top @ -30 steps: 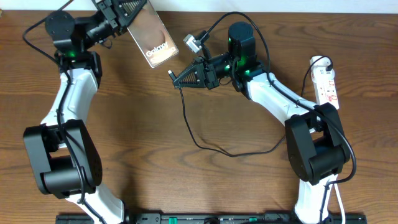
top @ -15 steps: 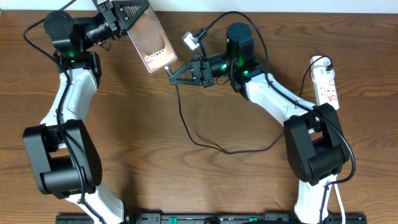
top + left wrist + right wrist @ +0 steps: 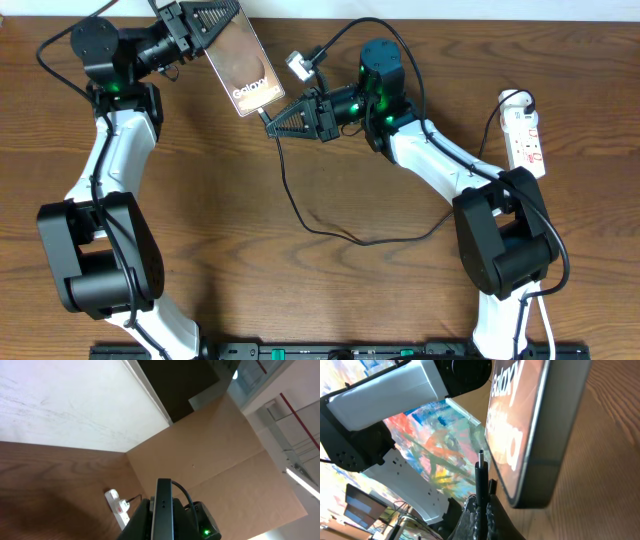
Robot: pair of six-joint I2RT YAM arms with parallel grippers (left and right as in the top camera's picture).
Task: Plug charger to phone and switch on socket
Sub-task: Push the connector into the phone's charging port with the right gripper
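The bronze-brown phone with "Galaxy" lettering is held off the table at the back, and my left gripper is shut on its upper end. From the left wrist I see the phone edge-on between the jaws of my left gripper. My right gripper is shut on the charger just behind its connector. The connector tip stands right beside the phone at its lower edge, not visibly inserted. The right gripper clamps the black plug. The white socket lies at the far right.
The charger's thin cable loops over the wooden table and under the right arm to the white socket. The socket with its plug also shows in the left wrist view, in front of a cardboard wall. The arms' bases stand at the front edge.
My right gripper has carried the connector left and up to the phone's lower edge. The phone swung slightly more upright a second ago and has held still since.
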